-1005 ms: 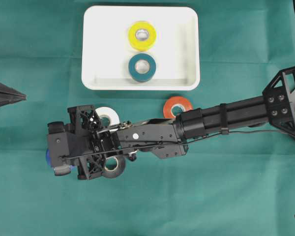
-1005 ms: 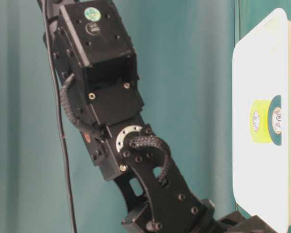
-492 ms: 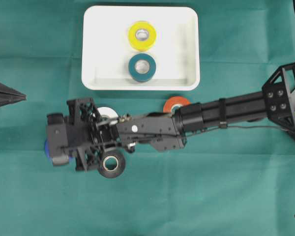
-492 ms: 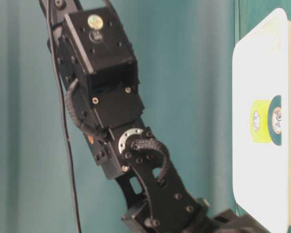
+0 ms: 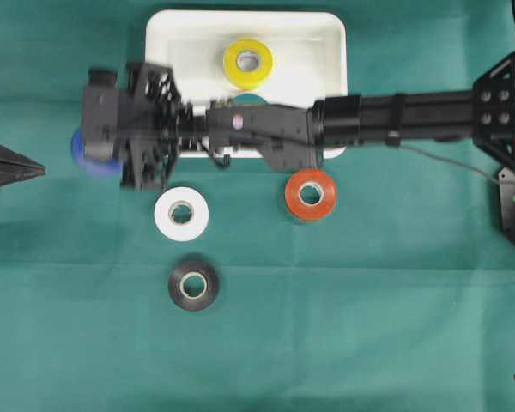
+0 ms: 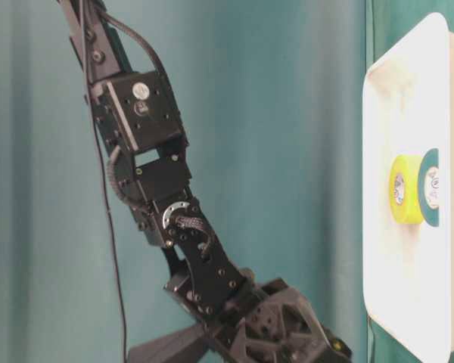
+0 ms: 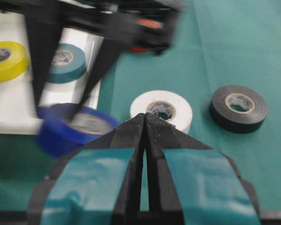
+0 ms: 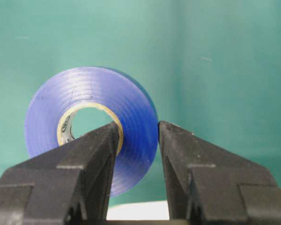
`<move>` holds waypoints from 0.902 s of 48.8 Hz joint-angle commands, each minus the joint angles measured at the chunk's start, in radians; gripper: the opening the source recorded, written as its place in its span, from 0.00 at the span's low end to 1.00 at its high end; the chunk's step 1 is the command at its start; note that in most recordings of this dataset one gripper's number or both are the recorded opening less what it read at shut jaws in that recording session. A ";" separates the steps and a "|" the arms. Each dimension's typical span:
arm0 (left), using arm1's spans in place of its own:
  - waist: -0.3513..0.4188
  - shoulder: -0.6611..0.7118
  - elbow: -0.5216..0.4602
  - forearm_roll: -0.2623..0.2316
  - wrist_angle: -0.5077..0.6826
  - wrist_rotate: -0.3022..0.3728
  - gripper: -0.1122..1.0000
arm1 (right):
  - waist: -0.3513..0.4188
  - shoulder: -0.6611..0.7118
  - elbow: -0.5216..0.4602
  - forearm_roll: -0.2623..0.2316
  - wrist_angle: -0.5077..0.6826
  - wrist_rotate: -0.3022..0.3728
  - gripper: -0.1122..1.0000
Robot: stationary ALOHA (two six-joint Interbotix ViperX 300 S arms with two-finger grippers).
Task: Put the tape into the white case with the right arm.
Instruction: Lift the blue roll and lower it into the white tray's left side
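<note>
A blue tape (image 8: 136, 126) is held roughly flat between the fingers of my right gripper (image 8: 138, 124), one finger through its hole and the other on its outer face. In the overhead view the right gripper (image 5: 90, 150) holds the blue tape (image 5: 82, 154) just left of the white case (image 5: 330, 51), above the cloth. The right arm lies across the case's front rim. Inside the case lie a yellow tape (image 5: 247, 62) and a teal tape (image 7: 65, 61), the teal one mostly hidden under the arm from overhead. My left gripper (image 7: 145, 117) rests shut and empty at the left edge.
On the green cloth in front of the case lie a white tape (image 5: 181, 212), a black tape (image 5: 194, 286) and an orange tape (image 5: 310, 194). The left gripper's tip (image 5: 41, 169) points in from the left edge.
The right arm has swung from the front of the cloth toward the case, carrying the blue tape. The white, black and orange rolls that it covered now show in full.
</note>
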 commanded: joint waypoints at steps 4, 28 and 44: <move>0.003 0.008 -0.012 -0.002 -0.006 -0.002 0.10 | -0.023 -0.057 -0.014 -0.003 -0.003 -0.006 0.11; 0.003 0.008 -0.011 -0.002 -0.005 0.000 0.10 | -0.048 -0.176 0.178 -0.003 0.002 0.005 0.11; 0.003 0.008 -0.011 0.000 -0.006 0.000 0.10 | -0.071 -0.258 0.339 -0.003 -0.009 0.006 0.11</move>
